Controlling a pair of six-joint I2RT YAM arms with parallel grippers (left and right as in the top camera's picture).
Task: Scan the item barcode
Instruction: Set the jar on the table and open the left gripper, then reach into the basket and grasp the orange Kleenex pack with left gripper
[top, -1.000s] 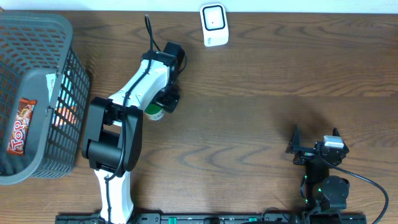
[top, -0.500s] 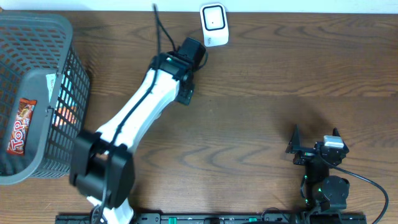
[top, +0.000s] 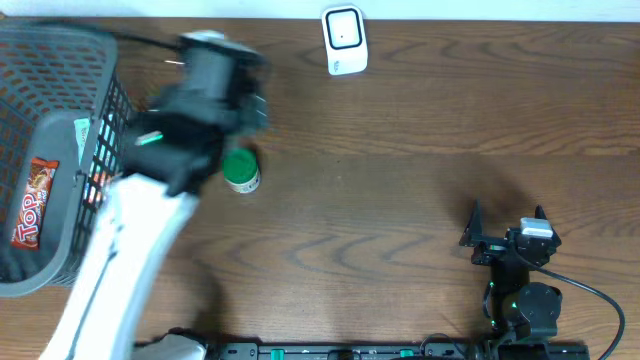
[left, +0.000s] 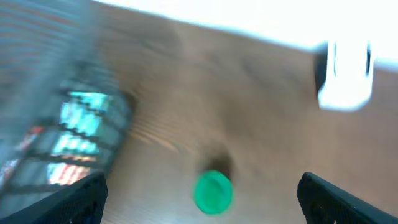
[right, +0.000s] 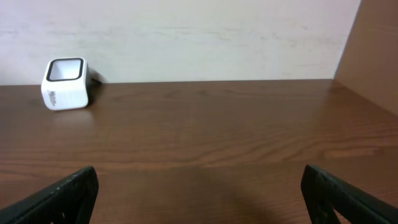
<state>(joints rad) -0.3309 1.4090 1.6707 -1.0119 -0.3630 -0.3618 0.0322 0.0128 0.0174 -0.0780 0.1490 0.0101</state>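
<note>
Left gripper (left: 200, 200) hangs spread and empty near green-capped item (top: 241, 170) between basket (top: 100, 215) and scanner (top: 344, 38), right gripper (right: 199, 196) spread, idle; likely pick-up step: next, reach into basket for item, present barcode to scanner.

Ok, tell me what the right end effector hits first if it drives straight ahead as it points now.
The way looks free: the right end effector points over bare table toward the back wall, probably the first thing met. The white scanner sits off to the left of that line.
</note>
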